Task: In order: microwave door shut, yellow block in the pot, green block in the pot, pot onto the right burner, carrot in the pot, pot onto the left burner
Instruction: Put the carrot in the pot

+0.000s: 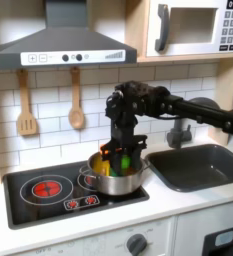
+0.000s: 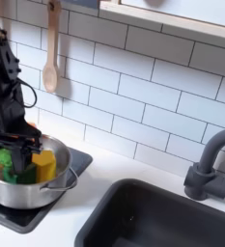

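two blocks are sitting in the pot (image 1: 115,178) right now: the yellow block (image 2: 44,165) against the wall on the second exterior view's right, the green block (image 2: 19,175) touching it on the second exterior view's left. the pot stands on the black cooktop (image 1: 48,195), over the burner on the first exterior view's right, with the red-ringed burner (image 1: 50,186) beside the pot on the first exterior view's left. the end effector (image 2: 10,154) is down inside the pot, right above the blocks, with something bright green, likely the carrot's top (image 2: 4,157), between its fingers; whether it's truly clamped, i cannot tell. the orange of the carrot isn't clear enough to call. high above the pot, on the first exterior view's right, the microwave door (image 1: 188,30) lies flush with its cabinet, handle upright. the dark sink basin (image 1: 202,167) lies in the desk beside the pot, on the first exterior view's right, with the grey faucet (image 2: 210,167) behind the basin.
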`<action>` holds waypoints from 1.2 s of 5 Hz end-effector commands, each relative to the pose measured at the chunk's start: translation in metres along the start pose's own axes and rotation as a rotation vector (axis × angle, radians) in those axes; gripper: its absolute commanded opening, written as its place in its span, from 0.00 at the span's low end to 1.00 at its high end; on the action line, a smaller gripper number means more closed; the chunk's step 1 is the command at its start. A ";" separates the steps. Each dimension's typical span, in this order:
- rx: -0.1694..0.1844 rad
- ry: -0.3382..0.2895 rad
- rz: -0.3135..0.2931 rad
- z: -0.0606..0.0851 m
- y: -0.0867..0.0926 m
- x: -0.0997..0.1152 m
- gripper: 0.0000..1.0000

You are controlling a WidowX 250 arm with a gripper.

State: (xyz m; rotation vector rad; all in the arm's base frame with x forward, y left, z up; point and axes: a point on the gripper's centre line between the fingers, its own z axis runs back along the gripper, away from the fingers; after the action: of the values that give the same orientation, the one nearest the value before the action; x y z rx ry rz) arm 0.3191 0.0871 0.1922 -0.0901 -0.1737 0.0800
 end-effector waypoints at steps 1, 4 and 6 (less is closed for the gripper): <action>-0.040 0.003 -0.074 -0.003 -0.008 0.010 0.00; -0.032 -0.048 -0.100 0.015 -0.005 0.028 1.00; 0.013 -0.091 -0.068 0.029 0.008 0.035 1.00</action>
State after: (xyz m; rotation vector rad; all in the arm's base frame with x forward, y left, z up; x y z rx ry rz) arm 0.3473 0.1034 0.2247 -0.0650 -0.2655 0.0242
